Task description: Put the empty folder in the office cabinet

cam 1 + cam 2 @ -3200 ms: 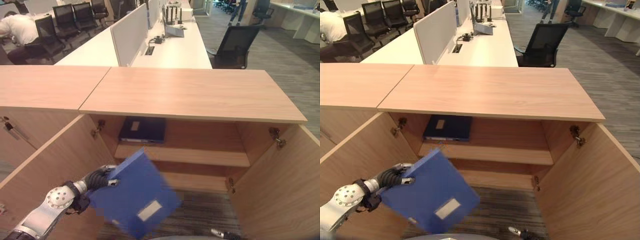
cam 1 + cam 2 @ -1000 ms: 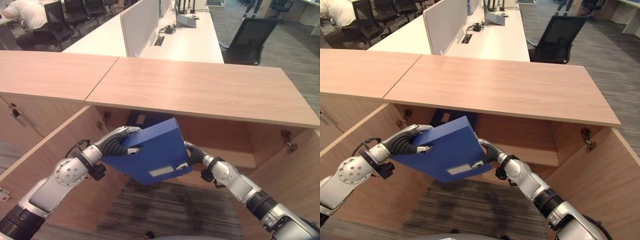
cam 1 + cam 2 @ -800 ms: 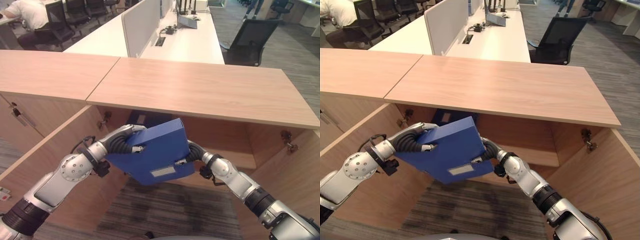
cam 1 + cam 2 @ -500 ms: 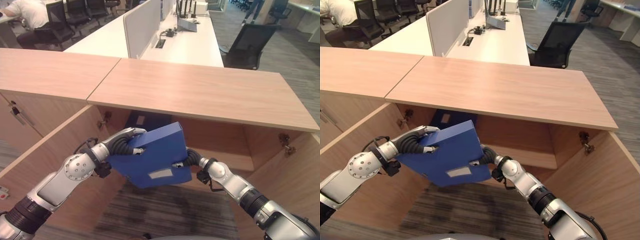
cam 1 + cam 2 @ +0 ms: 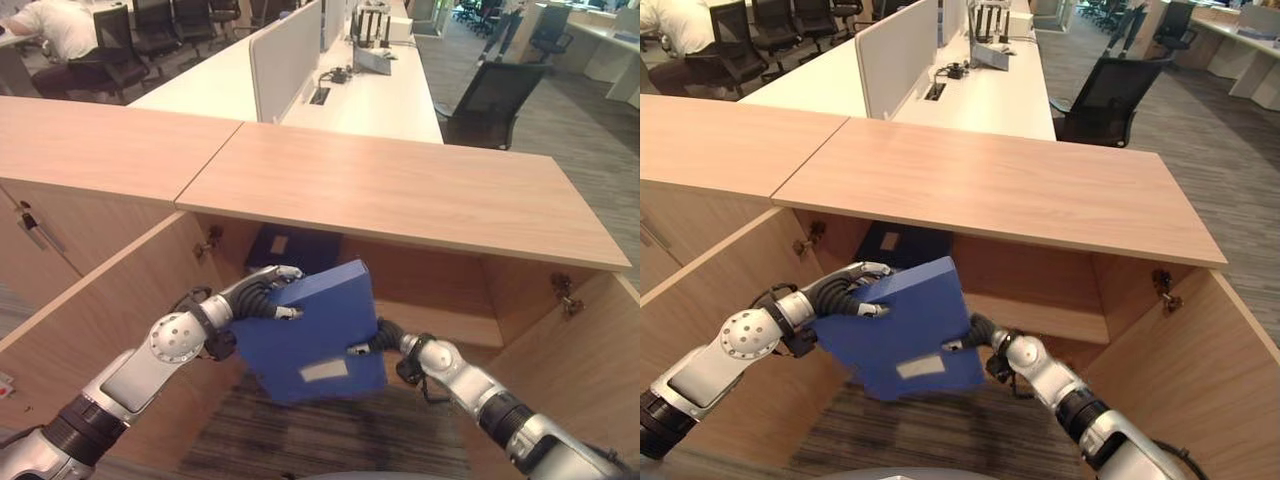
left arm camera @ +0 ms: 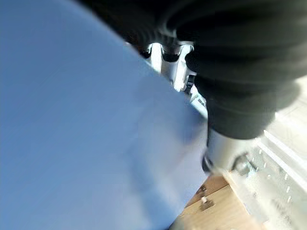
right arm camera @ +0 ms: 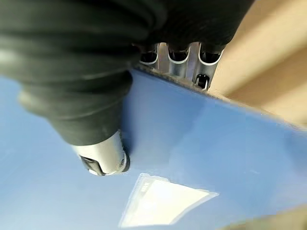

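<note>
Item: blue folder, tilted before your open cabinet. Left hand fingers curl over its top edge; right hand pinches its side.

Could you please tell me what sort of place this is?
Most likely an open-plan office: long white desks with a grey divider screen, black swivel chairs, and a low wooden cabinet with its doors open.

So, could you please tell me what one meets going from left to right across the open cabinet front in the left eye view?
Left cabinet door → left hand → blue folder → right hand → right cabinet door.
</note>
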